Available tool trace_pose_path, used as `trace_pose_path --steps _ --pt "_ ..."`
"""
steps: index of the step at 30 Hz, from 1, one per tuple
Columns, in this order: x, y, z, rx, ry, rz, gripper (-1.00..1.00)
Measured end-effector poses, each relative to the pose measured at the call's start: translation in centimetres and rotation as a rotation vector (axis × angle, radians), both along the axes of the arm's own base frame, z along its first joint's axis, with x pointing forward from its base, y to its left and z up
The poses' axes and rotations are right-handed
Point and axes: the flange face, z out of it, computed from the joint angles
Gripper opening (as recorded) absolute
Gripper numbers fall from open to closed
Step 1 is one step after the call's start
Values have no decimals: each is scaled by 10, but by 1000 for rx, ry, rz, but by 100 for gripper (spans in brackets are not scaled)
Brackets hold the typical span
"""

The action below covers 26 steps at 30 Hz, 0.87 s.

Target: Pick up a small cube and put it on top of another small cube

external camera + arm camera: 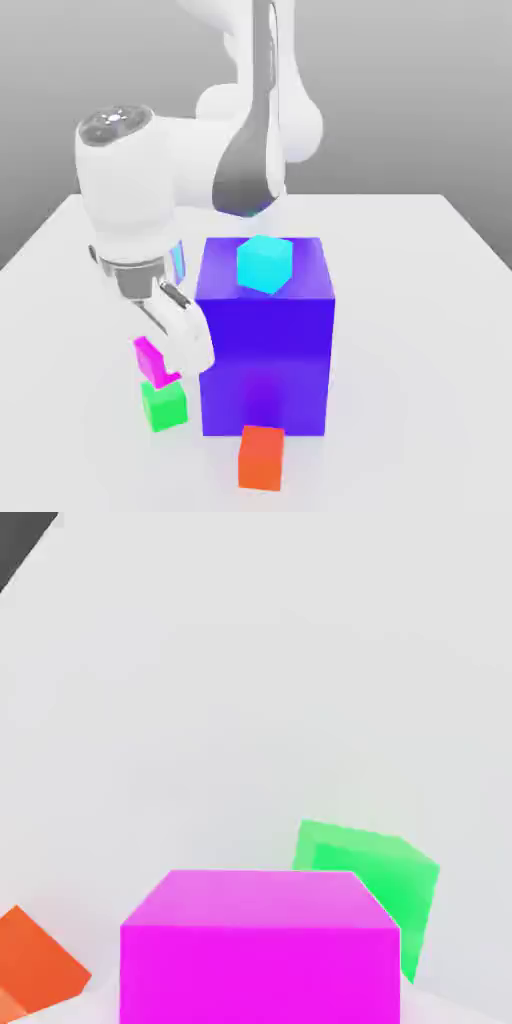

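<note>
Gripping the small plain magenta-pink cube (150, 359), the white arm's fingers (168, 372) are closed on it, with the cube lifted clear of the white counter (420, 330). Directly beneath the fingers, just under the held cube, sits the small plain bright green cube (164, 406) on the counter; whether the two cubes touch cannot be told. Just beside the fingers, toward the exterior view's right, stands the big glossy blue-purple block (266, 365), carrying a small cyan cube (264, 264) on its top face. Near the fingers, lower and further right in the exterior view, a small orange-red cube (262, 457) rests a little in front of the block.
</note>
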Motion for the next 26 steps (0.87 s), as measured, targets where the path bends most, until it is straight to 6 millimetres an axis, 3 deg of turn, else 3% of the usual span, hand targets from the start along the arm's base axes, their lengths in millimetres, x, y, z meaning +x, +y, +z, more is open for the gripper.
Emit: trace_pose_path --steps 7,14,23,24,26 --pt "-37 -10 -1 -58 -39 -524 -100" --pt "-35 -16 -17 -76 -53 -576 -100" --pt "-38 -13 -61 -67 -49 -574 -100" --pt "-39 -11 -66 -64 -48 -571 100" --pt "-39 -11 -66 -64 -48 -571 100"
